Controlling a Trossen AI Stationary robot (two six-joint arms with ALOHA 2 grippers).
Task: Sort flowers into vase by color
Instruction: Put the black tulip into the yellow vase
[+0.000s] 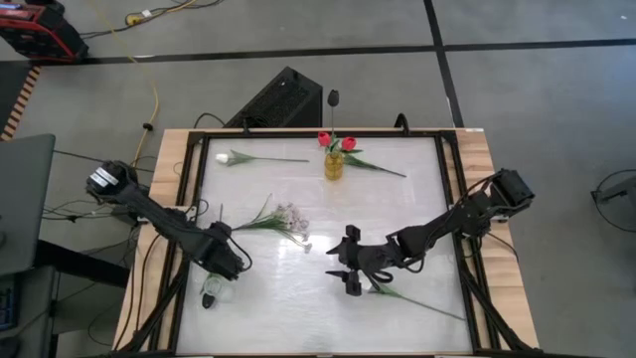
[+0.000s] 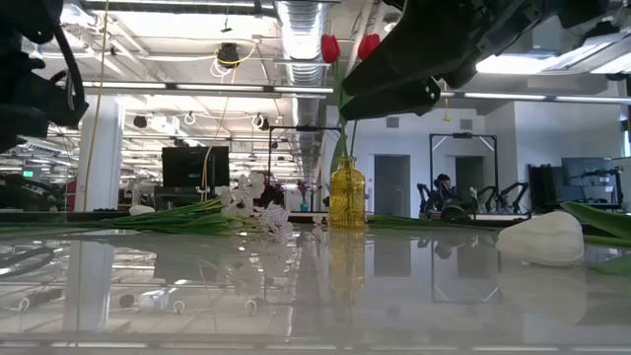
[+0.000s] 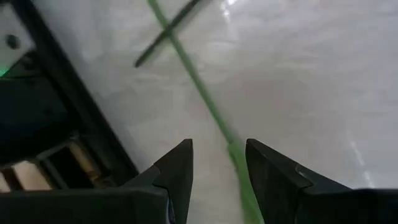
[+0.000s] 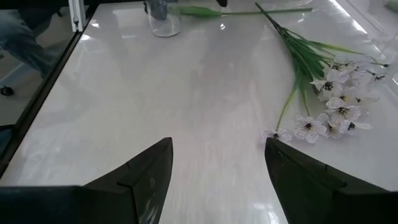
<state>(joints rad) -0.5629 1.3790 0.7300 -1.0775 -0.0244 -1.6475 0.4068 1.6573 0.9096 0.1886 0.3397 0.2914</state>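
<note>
The yellow vase [image 1: 335,165] [image 2: 347,195] stands at the table's far middle with two red tulips [image 1: 324,139] [image 2: 329,47] upright in it; a dark bud [image 1: 333,97] shows above. One white tulip [image 1: 228,157] lies far left. Another white bud [image 2: 540,240] lies near, its stem [image 1: 417,303] running right. The spray of tiny white blossoms [image 1: 289,221] [image 4: 339,93] lies mid-table. My left gripper [image 1: 237,267] [image 3: 219,168] is open, low at the near left, its fingers either side of a green stem [image 3: 205,99]. My right gripper [image 1: 336,265] [image 4: 217,180] is open, raised, facing the spray.
A small clear jar [image 1: 212,294] [image 4: 163,18] stands near the left gripper at the table's near left. A long green stem or leaf [image 1: 378,167] lies right of the vase. Dark frame rails [image 1: 189,229] edge the glossy white top.
</note>
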